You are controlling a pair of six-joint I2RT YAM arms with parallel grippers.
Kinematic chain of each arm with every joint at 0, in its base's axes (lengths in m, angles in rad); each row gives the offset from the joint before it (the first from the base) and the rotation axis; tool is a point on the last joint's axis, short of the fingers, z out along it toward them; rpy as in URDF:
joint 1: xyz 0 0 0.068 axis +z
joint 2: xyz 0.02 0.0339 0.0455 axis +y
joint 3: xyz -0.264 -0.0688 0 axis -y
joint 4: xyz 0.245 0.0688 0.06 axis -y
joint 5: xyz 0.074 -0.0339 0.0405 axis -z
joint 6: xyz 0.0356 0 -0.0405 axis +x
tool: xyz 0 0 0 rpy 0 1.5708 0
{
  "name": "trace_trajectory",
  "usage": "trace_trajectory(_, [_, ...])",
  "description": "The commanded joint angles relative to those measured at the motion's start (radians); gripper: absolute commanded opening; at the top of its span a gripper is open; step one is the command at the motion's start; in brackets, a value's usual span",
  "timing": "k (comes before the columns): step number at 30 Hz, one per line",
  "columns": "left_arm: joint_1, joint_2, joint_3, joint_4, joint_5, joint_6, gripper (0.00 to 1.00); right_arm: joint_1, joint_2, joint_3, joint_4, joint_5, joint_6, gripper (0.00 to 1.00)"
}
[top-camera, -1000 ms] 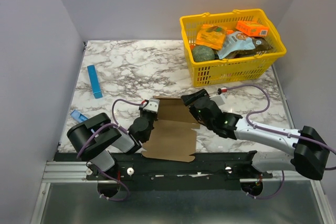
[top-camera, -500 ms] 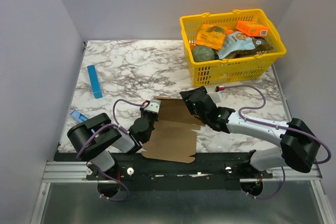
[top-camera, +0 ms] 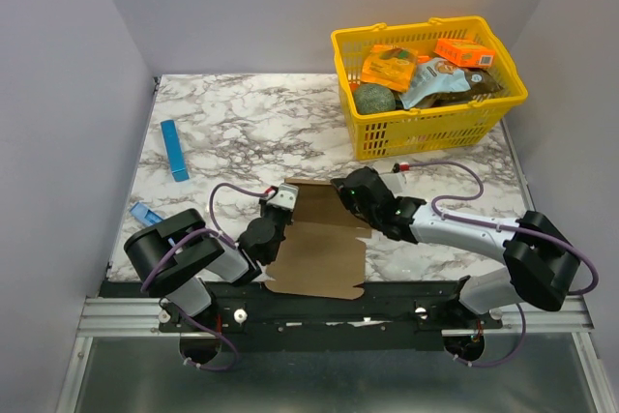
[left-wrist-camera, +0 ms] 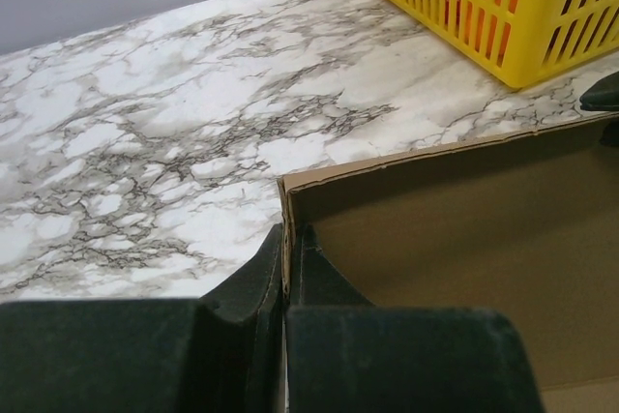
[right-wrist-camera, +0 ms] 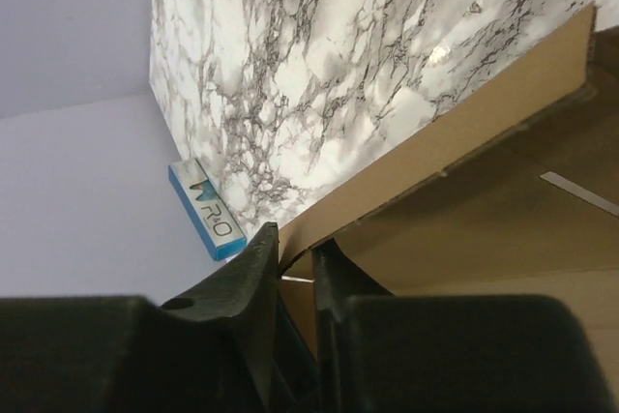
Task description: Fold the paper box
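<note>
Lying low and angled inward, left tool (left-wrist-camera: 287,244) and right tool (right-wrist-camera: 297,250) each pinch the paper box (top-camera: 319,253).

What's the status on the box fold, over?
Left end effector shut on paper box, left edge. Right end effector shut on its far flap edge. Box partly raised, not closed. Yellow basket apart, far right; nothing blocking.
</note>
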Motion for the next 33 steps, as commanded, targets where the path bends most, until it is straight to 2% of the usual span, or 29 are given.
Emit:
trace_trajectory(1, [-0.01, -0.017, -0.013, 0.293, 0.002, 0.059, 0.2, -0.012, 0.003, 0.017, 0.006, 0.023, 0.019, 0.14])
trace_trajectory(2, [-0.01, -0.023, -0.019, 0.293, 0.004, 0.062, 0.39, -0.012, -0.005, 0.017, 0.006, 0.034, 0.017, 0.11])
trace_trajectory(4, [-0.01, -0.055, -0.021, 0.279, 0.018, 0.057, 0.52, -0.014, -0.014, 0.013, 0.006, 0.05, 0.005, 0.04])
trace_trajectory(5, [-0.01, -0.072, -0.021, 0.235, 0.03, 0.051, 0.61, -0.014, -0.017, 0.011, 0.006, 0.066, 0.004, 0.01])
trace_trajectory(7, [-0.01, -0.139, -0.011, 0.157, 0.083, 0.034, 0.72, -0.017, -0.031, 0.007, 0.009, 0.08, 0.002, 0.01])
trace_trajectory(8, [-0.01, -0.164, -0.001, 0.059, 0.103, 0.02, 0.81, -0.017, -0.035, 0.0, 0.015, 0.093, 0.001, 0.01])
trace_trajectory(11, [-0.009, -0.267, 0.012, -0.102, 0.183, -0.027, 0.94, -0.018, -0.06, -0.032, 0.083, 0.116, -0.025, 0.01])
trace_trajectory(13, [0.002, -0.356, 0.018, -0.196, 0.258, -0.062, 0.97, -0.018, -0.077, -0.061, 0.148, 0.126, -0.07, 0.01])
trace_trajectory(14, [0.004, -0.387, 0.024, -0.3, 0.29, -0.078, 0.99, -0.022, -0.081, -0.078, 0.244, 0.127, -0.088, 0.01])
trace_trajectory(16, [0.02, -0.475, 0.027, -0.397, 0.356, -0.133, 0.99, -0.028, -0.089, -0.15, 0.373, 0.118, -0.189, 0.01])
trace_trajectory(17, [0.046, -0.503, 0.033, -0.495, 0.436, -0.153, 0.99, -0.031, -0.089, -0.171, 0.483, 0.109, -0.22, 0.01])
trace_trajectory(21, [0.12, -0.634, 0.03, -0.662, 0.559, -0.245, 0.99, -0.048, -0.08, -0.279, 0.702, 0.066, -0.298, 0.01])
trace_trajectory(28, [0.306, -0.827, 0.005, -0.867, 0.536, -0.404, 0.99, -0.061, -0.06, -0.363, 0.837, 0.026, -0.332, 0.01])
trace_trajectory(33, [0.402, -0.798, 0.042, -0.988, 0.496, -0.481, 0.99, -0.061, -0.086, -0.404, 0.846, 0.028, -0.335, 0.01])
